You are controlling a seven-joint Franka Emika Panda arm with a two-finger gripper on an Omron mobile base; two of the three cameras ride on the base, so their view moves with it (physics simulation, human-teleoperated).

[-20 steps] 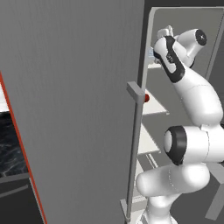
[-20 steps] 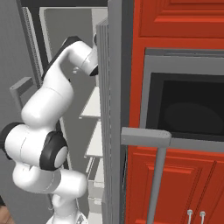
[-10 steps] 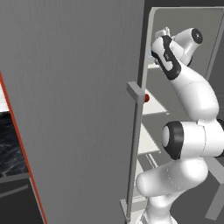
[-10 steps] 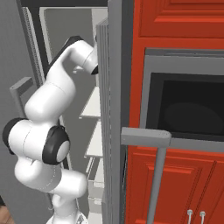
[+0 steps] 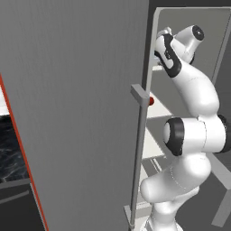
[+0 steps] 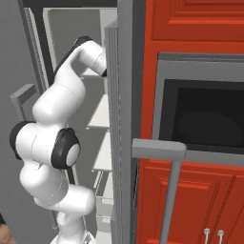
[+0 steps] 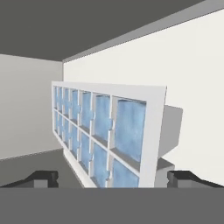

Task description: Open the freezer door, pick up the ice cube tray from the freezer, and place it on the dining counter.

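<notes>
Door first: the tall grey brushed-metal freezer door (image 5: 76, 113) stands swung open in the left base view, its long vertical grey bar handle (image 5: 137, 158) beside the white arm (image 5: 194, 135), which reaches up into the narrow grey-walled freezer (image 6: 71, 38) with its white shelves (image 6: 101, 114), next to the red cabinets (image 6: 190, 190) and a dark built-in oven (image 6: 205, 119). In the hand view the small pale blue-white ice cube tray (image 7: 103, 131) with its grid of square compartments lies on a white shelf inside the freezer, close ahead of the tool (image 7: 114, 178). The tool's dark fingertips (image 7: 41, 177) stand wide apart on either side of the tray's near end, holding nothing.
</notes>
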